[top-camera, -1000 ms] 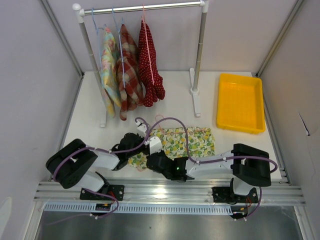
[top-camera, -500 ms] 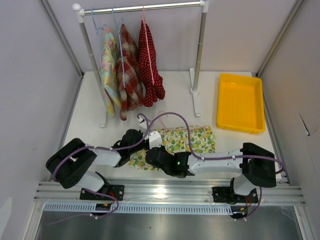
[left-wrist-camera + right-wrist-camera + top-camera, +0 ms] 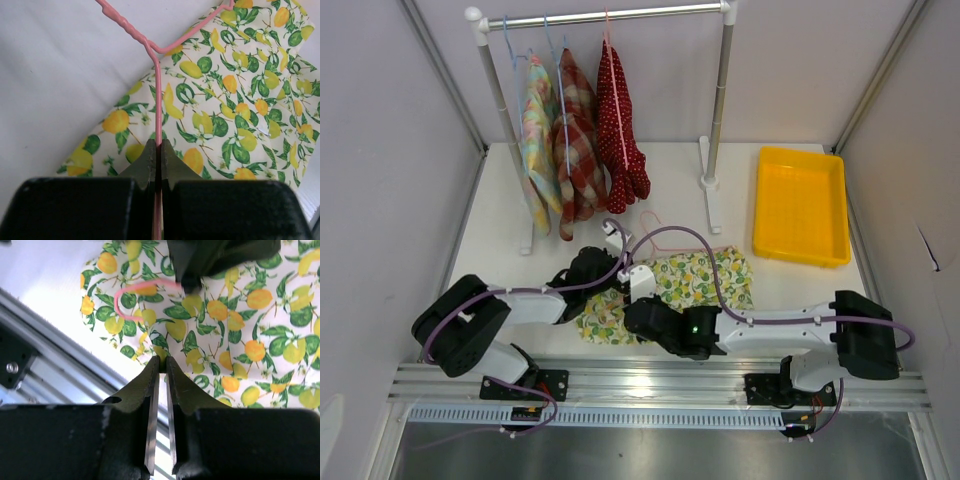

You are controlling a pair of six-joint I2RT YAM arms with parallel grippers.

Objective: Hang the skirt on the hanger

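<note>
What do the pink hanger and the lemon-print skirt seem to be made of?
The hanger looks like thin wire, probably metal under a smooth pink coating: it has sharp bends and a twisted neck. The skirt looks like thin matte woven cloth, perhaps cotton: it lies limp with soft creases.

Lemon-print skirt lies spread out, rumpled; pink wire hanger partly over it.

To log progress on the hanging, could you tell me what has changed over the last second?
The left gripper, shut on the pink hanger, has pushed it toward the rack, so its hook shows farther beyond the skirt. The right gripper keeps pinching the skirt's near edge while its arm swung rightward. The hung garments and yellow tray have not moved.
</note>
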